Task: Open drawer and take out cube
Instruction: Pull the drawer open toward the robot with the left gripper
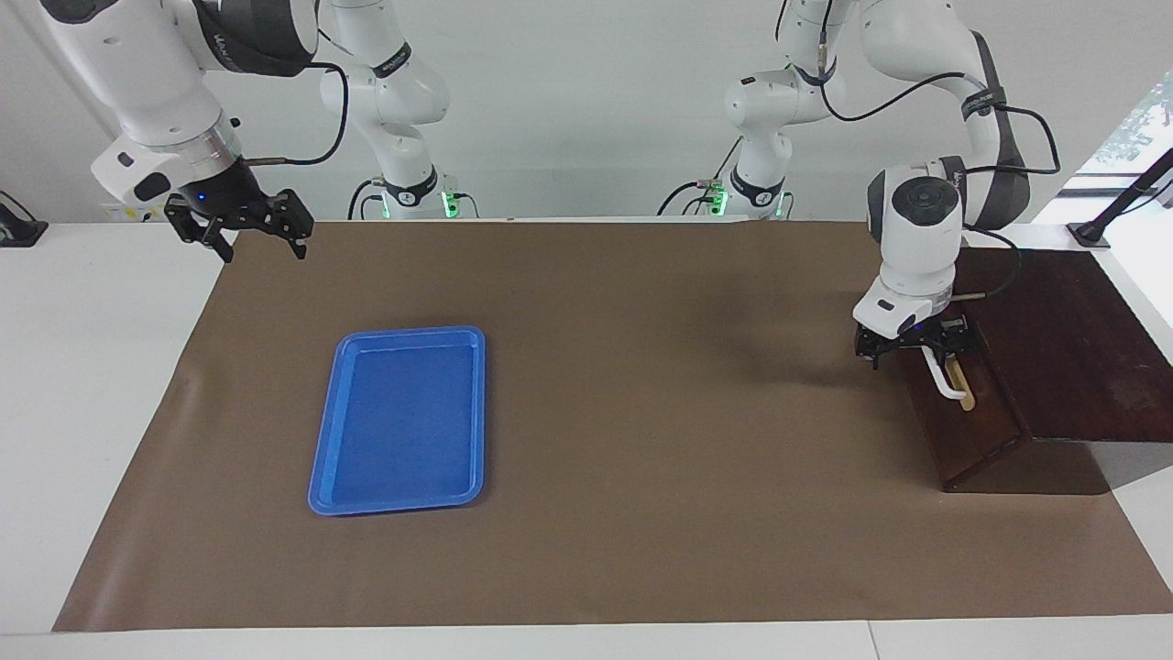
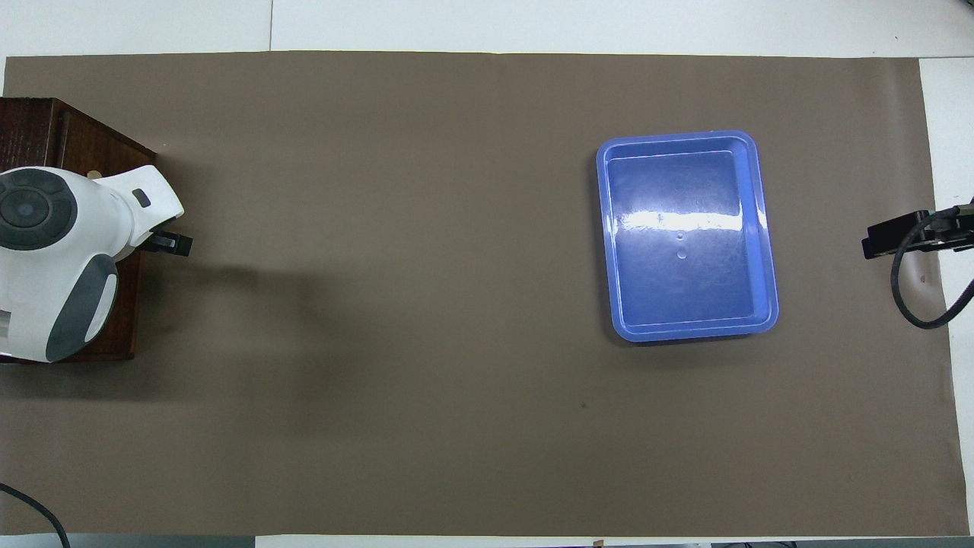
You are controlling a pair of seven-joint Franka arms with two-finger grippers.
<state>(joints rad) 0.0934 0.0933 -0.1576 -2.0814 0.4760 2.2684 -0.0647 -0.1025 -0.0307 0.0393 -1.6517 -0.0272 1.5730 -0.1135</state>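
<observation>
The dark wooden drawer (image 1: 967,412) sits shut in its box (image 1: 1072,339) at the left arm's end of the table. Its white bar handle (image 1: 948,385) runs along a tan strip. My left gripper (image 1: 915,353) is low at the handle's end nearer to the robots, fingers spread wide on either side of it. I cannot tell if they touch it. From overhead the left wrist (image 2: 46,251) covers the drawer front, and only one finger (image 2: 173,243) shows. My right gripper (image 1: 243,231) waits open in the air over the mat's edge. The cube is hidden.
A flat blue tray (image 1: 400,420) lies empty on the brown mat (image 1: 641,412), toward the right arm's end of the table and seen in the overhead view as the tray (image 2: 689,236). White table (image 1: 92,412) borders the mat.
</observation>
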